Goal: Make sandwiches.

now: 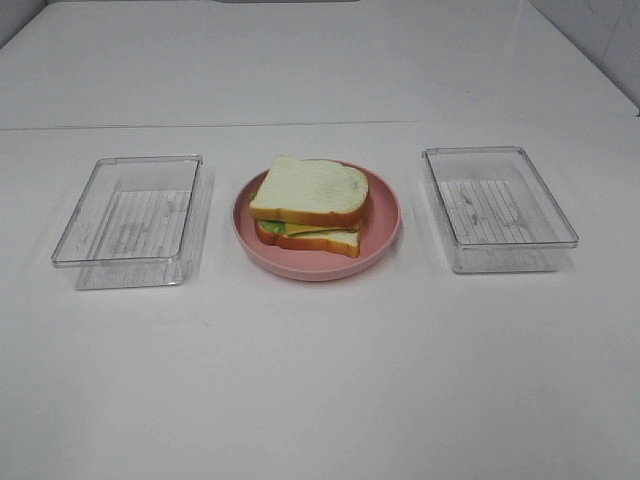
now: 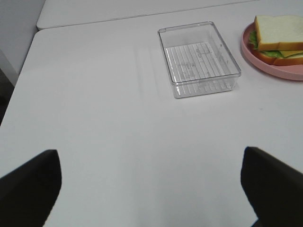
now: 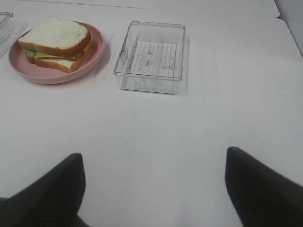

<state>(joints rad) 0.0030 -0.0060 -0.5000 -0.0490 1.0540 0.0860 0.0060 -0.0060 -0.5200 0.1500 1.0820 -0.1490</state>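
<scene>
A stacked toy sandwich (image 1: 310,203) lies on the round pink plate (image 1: 382,236) at the table's middle: white bread slices with orange-brown crust, green lettuce and yellow cheese showing at the edge. It also shows in the left wrist view (image 2: 278,40) and the right wrist view (image 3: 56,42). No bacon is visible. Neither arm appears in the high view. My left gripper (image 2: 151,189) is open and empty, well back from the left tray. My right gripper (image 3: 156,189) is open and empty, well back from the right tray.
An empty clear plastic tray (image 1: 132,218) stands left of the plate, also in the left wrist view (image 2: 198,57). A second empty clear tray (image 1: 497,205) stands right of the plate, also in the right wrist view (image 3: 151,56). A table seam (image 1: 320,125) runs behind them.
</scene>
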